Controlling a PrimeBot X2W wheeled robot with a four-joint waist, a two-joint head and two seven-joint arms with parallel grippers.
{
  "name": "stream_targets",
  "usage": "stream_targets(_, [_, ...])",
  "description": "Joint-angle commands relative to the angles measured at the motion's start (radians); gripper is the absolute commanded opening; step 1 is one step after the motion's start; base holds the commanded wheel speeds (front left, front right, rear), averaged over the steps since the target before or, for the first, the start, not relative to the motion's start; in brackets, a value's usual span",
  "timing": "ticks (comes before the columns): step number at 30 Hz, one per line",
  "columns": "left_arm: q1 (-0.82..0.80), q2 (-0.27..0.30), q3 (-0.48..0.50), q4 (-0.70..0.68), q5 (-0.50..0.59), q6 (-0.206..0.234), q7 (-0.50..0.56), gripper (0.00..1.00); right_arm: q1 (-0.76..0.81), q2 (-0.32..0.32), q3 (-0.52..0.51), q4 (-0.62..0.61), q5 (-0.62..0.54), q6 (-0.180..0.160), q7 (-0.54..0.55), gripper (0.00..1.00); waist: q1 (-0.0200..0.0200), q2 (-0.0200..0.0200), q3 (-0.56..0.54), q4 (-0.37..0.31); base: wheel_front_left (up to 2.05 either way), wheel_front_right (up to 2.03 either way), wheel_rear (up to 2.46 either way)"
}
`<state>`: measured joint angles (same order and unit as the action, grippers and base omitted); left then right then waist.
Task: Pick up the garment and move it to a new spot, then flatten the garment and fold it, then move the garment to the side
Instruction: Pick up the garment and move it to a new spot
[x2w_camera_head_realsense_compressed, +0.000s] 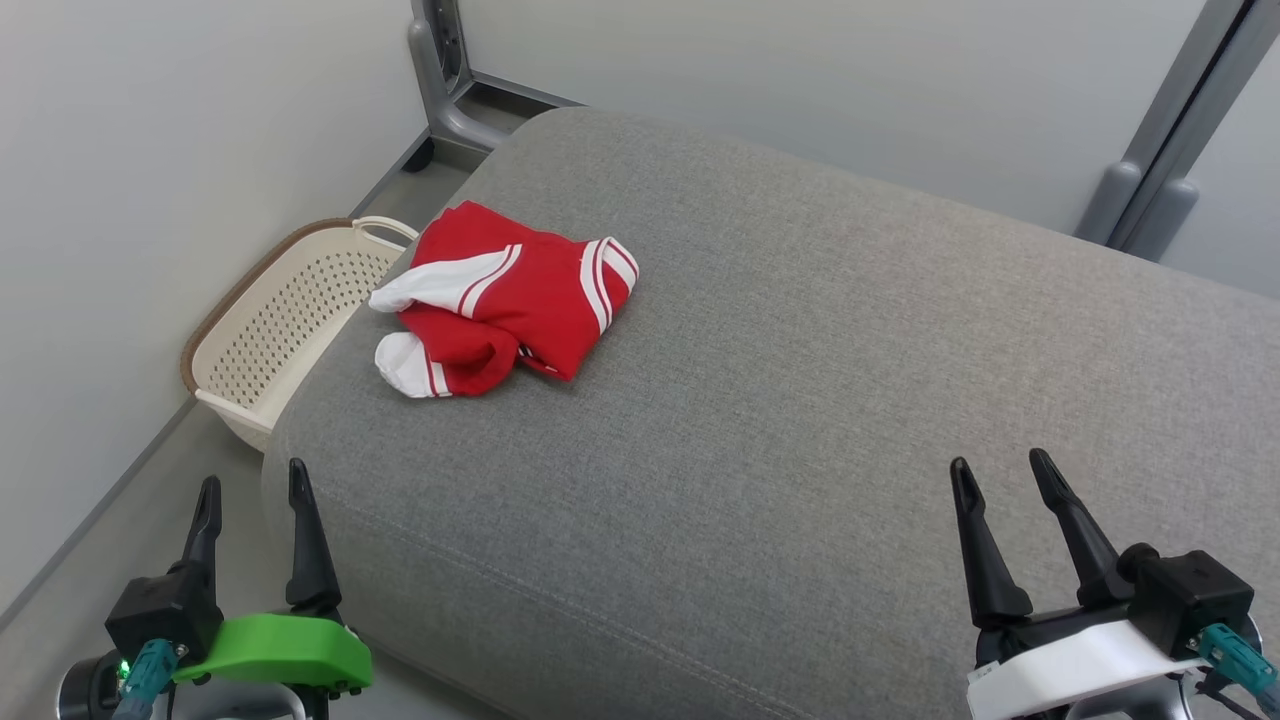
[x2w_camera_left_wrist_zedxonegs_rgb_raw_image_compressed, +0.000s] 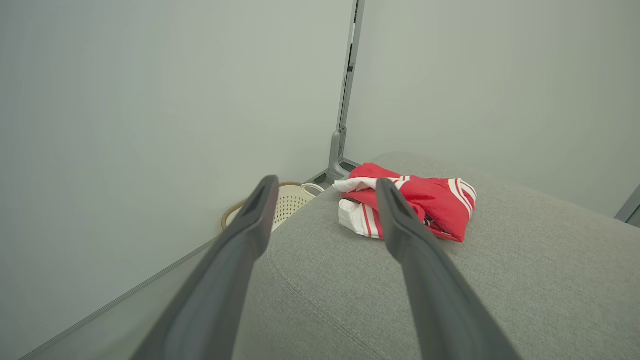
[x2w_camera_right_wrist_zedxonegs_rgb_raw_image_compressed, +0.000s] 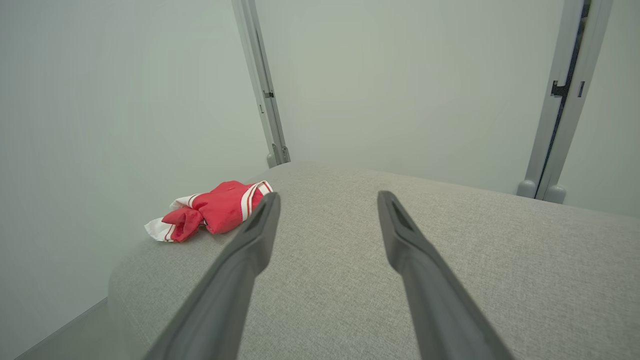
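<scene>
A red garment (x2w_camera_head_realsense_compressed: 515, 296) with white sleeves and white stripes lies bunched and folded over on the far left part of the grey cushioned surface (x2w_camera_head_realsense_compressed: 800, 400). It also shows beyond my fingers in the left wrist view as the garment (x2w_camera_left_wrist_zedxonegs_rgb_raw_image_compressed: 430, 200) and at the left in the right wrist view as the garment (x2w_camera_right_wrist_zedxonegs_rgb_raw_image_compressed: 215, 210). My left gripper (x2w_camera_head_realsense_compressed: 255, 480) stands open off the surface's near left corner, well short of the garment. At the lower right my right gripper (x2w_camera_head_realsense_compressed: 1000, 465) is open over the near edge, nothing between its fingers.
A cream perforated laundry basket (x2w_camera_head_realsense_compressed: 290, 320) sits on the floor between the surface's left edge and the wall. Grey metal posts (x2w_camera_head_realsense_compressed: 445, 70) stand at the back corners. A wide stretch of the cushion spreads right of the garment.
</scene>
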<state>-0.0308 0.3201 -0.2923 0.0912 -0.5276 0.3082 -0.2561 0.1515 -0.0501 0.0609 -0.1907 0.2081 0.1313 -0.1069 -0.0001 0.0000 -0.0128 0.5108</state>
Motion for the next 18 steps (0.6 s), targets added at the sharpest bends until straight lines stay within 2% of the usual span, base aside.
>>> stream_targets(1, [0.007,-0.004,0.004,-0.004,-0.006,0.007,-0.002,1.0,-0.009,-0.002,0.0,0.003,-0.002,-0.001,0.002,1.0,0.0001,0.0,0.006,0.004,0.0,0.0,0.0])
stream_targets(11, [-0.034,-0.01,0.014,-0.026,-0.001,0.007,-0.006,1.0,-0.017,-0.002,0.0,0.002,-0.001,-0.001,0.006,1.0,0.0001,0.0,0.022,0.01,0.0,0.0,0.0])
stream_targets(18, [-0.159,0.041,0.057,-0.077,-0.002,-0.005,0.024,1.0,-0.031,-0.003,0.015,-0.014,-0.016,-0.001,0.02,1.0,0.0001,0.0,0.049,-0.01,0.0,0.0,0.0])
